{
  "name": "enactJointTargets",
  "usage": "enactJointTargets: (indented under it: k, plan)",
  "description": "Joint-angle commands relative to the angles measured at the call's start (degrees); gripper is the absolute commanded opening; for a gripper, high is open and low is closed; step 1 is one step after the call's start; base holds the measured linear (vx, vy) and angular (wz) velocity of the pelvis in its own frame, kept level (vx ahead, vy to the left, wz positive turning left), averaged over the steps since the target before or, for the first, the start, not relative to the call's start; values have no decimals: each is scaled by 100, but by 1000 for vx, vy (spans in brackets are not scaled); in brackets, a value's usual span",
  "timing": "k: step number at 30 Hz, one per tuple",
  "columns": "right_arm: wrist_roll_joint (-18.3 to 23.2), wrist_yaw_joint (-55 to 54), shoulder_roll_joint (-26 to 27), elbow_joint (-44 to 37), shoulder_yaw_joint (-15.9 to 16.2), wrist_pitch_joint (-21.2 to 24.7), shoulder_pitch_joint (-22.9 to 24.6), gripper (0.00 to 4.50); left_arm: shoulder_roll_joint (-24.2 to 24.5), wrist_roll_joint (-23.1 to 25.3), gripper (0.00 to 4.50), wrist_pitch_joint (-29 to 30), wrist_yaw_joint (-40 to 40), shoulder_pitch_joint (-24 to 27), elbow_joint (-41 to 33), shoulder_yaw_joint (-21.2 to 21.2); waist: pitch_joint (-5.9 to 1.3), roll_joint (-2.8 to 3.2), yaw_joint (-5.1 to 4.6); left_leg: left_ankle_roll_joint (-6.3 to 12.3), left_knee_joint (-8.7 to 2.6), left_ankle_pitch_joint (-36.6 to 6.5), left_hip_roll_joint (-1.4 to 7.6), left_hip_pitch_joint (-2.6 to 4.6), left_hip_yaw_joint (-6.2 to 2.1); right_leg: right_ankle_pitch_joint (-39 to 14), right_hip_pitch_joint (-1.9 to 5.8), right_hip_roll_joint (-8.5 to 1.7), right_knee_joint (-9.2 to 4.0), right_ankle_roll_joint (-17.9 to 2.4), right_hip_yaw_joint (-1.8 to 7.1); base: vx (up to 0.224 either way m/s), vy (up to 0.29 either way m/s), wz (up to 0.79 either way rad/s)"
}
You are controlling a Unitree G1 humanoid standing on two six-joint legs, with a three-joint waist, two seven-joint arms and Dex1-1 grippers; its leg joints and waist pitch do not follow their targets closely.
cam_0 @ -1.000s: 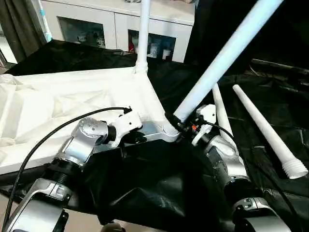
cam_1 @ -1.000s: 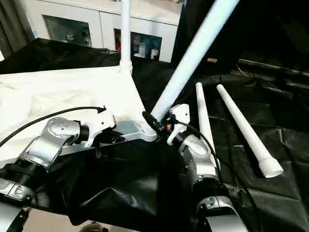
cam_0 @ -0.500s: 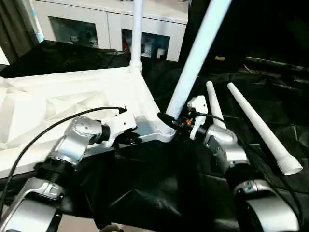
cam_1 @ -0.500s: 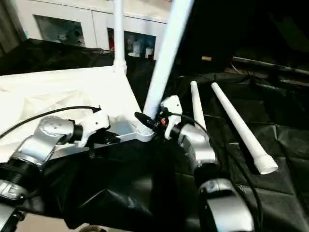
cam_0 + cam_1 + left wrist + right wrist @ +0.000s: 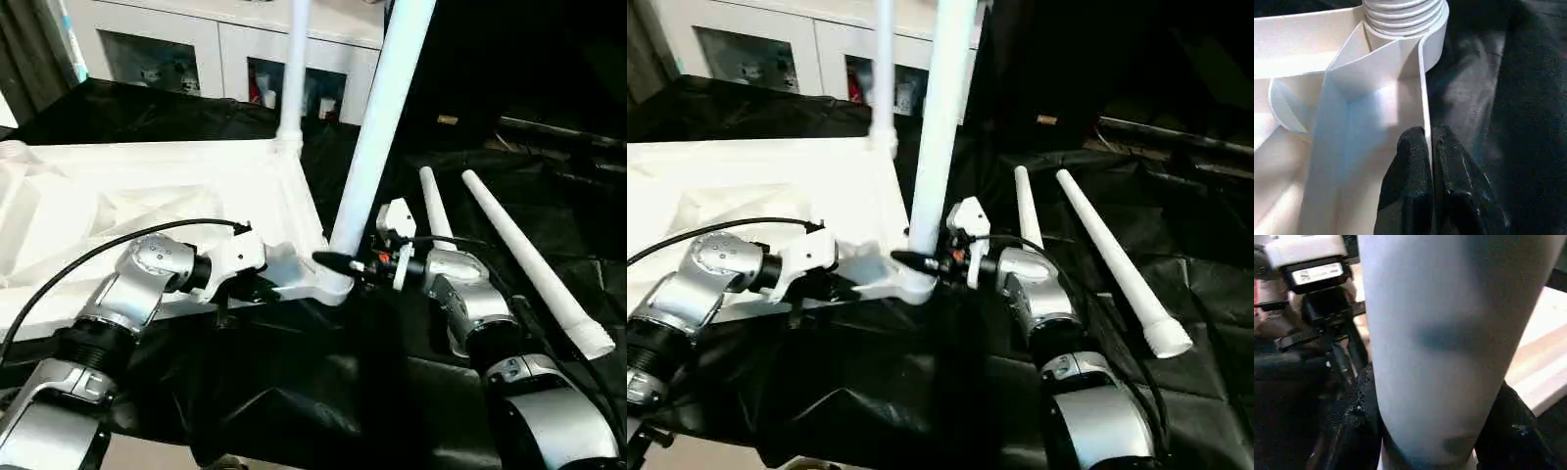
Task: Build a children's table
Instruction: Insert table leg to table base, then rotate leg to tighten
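Right now the right gripper holds a white leg low down, where it stands in the near corner socket of the upside-down table top. Just left, the left gripper pinches the top's thin edge. Another leg stands at the far corner. Two spare legs lie on the black cloth to the right, with a white cabinet far behind.

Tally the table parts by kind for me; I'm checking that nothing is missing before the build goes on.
White plastic rectangular table top, ribbed underside up: 1
Long white tapered round legs standing at the top's corner sockets: 2
Long white tapered round legs lying loose on the black cloth: 2
Total: 5 parts
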Motion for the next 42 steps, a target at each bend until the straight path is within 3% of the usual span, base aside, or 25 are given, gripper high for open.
enactJointTargets:
  k: [1,6,9,10,12,13,15,16,18,20,21,24,25,27,28,30,32,34,35,37,42]
  plan:
    - [-439,28,-76,551,351,210,356,191,-140,-98,0,-272,-558,-153,-57,-360,-229,161,-6,119,-461,-1113,388,128,-85,222,129,-488,-375,-1638,207,0,0,0]
    - [-368,-293,-14,638,177,214,318,191,-257,-6,0,-195,-209,-282,116,-262,-222,154,-10,42,-477,-1237,389,136,-89,101,122,-498,-394,-1630,215,0,0,0]
    - [-364,-791,59,745,51,208,260,191,-337,31,0,-63,31,-345,190,-196,-203,153,-21,-16,-503,-1444,392,146,-97,-250,101,-512,-432,-1590,227,0,0,0]
    - [-405,-1369,121,850,-41,195,207,191,-425,40,0,124,269,-408,252,-117,-175,148,-30,-136,-533,-1760,386,164,-112,-847,77,-527,-485,-1501,237,0,0,0]
    - [-469,-2066,197,952,-131,167,157,191,-528,61,0,366,561,-498,332,-33,-150,157,-56,-295,-563,-1972,384,182,-136,-1384,32,-536,-525,-1373,247,0,0,0]
    - [-581,-2831,282,1029,-171,174,118,190,-637,119,0,615,905,-615,448,42,-156,128,-72,-351,-570,-2076,381,160,-158,-1720,42,-554,-551,-1250,248,0,0,0]
    - [-586,-3165,357,1050,-216,217,101,190,-715,150,0,766,1140,-686,529,100,-156,124,-73,-384,-582,-2140,373,151,-180,-1963,28,-556,-585,-1088,249,0,0,0]
    - [-588,-3386,413,1059,-244,260,89,190,-770,161,0,860,1285,-731,582,140,-145,132,-64,-366,-576,-2200,378,178,-170,-2020,-16,-555,-607,-1054,263,0,0,0]
    - [-584,-3953,566,1109,-317,395,35,190,-919,207,0,1067,1681,-855,746,229,-140,130,-58,-373,-568,-2224,367,199,-159,-2028,-61,-546,-615,-1052,282,0,0,0]
    - [-542,-4550,737,1206,-417,549,-54,190,-1082,284,0,1248,2114,-994,953,289,-148,118,-44,-333,-569,-2214,366,172,-171,-2102,-36,-559,-635,-989,279,0,0,0]
    - [-511,-4890,831,1280,-479,620,-113,190,-1171,332,0,1328,2347,-1067,1069,308,-146,153,-48,-367,-578,-2177,366,176,-162,-2013,-55,-544,-622,-986,286,0,0,0]
    - [-252,-6003,1205,1621,-786,831,-395,190,-1595,463,0,1564,3169,-1327,1480,367,-157,131,-39,-438,-573,-2184,353,221,-150,-1791,-93,-516,-619,-950,282,0,0,0]
    - [-164,-6381,1389,1748,-898,879,-530,190,-1825,472,0,1663,3523,-1433,1626,391,-172,130,-27,-404,-560,-2123,339,203,-140,-1634,-77,-517,-606,-939,286,0,0,0]
    - [-164,-6381,1389,1748,-898,879,-530,190,-1825,472,0,1663,3523,-1433,1626,391,-173,137,-6,-392,-564,-1997,345,194,-136,-1381,-68,-515,-592,-946,283,0,0,0]
    - [-164,-6381,1389,1748,-898,879,-530,190,-1825,472,0,1663,3523,-1433,1626,391,-186,126,3,-311,-564,-1768,344,140,-133,-961,-9,-504,-555,-955,272,0,0,0]
    - [-220,-6515,1447,1770,-862,870,-578,190,-1927,484,0,1690,3653,-1465,1668,380,-193,134,-3,-272,-562,-1534,346,127,-126,-542,19,-485,-511,-1004,257,28,0,0]
    - [-307,-6719,1576,1777,-823,860,-656,190,-2069,509,0,1701,3854,-1556,1777,371,-206,187,11,-262,-549,-1381,334,126,-122,-255,51,-489,-489,-1045,254,0,0,0]
    - [-349,-6835,1640,1795,-862,850,-693,190,-2101,512,0,1678,3955,-1635,1895,385,-200,163,7,-268,-554,-1391,329,128,-116,-240,58,-479,-496,-1039,250,0,0,0]
    - [-362,-6883,1667,1805,-885,846,-707,190,-2102,513,0,1659,3994,-1673,1957,393,-198,200,9,-289,-557,-1436,325,132,-119,-290,54,-483,-499,-1031,253,0,0,0]
    - [-376,-6926,1693,1812,-919,829,-717,190,-2069,518,0,1620,4010,-1716,2040,402,-185,186,-11,-331,-579,-1685,336,144,-128,-616,44,-487,-539,-987,254,0,0,0]
    - [-343,-6838,1767,1838,-968,783,-807,190,-2030,533,0,1578,4029,-1761,2141,401,-175,190,-7,-314,-592,-1791,345,146,-132,-830,28,-504,-569,-951,269,0,0,0]
